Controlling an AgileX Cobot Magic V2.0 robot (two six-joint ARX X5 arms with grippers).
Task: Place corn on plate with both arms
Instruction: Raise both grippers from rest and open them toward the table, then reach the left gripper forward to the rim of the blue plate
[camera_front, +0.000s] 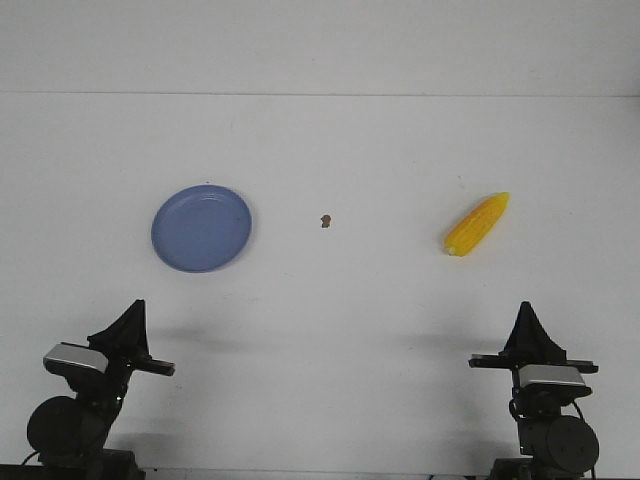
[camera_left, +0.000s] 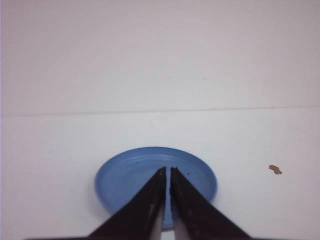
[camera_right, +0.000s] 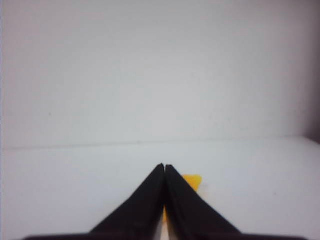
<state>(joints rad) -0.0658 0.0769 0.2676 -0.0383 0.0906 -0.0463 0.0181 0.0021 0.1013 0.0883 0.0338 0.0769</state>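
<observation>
Two grippers sit clenched and empty: the left gripper (camera_left: 166, 169) points at the plate (camera_front: 201, 228) just ahead of its tips, the right gripper (camera_right: 164, 166) at the corn (camera_front: 477, 223) ahead. The corn looks light, stiff and slick; I'd pinch it mid-cob, across its width.
</observation>
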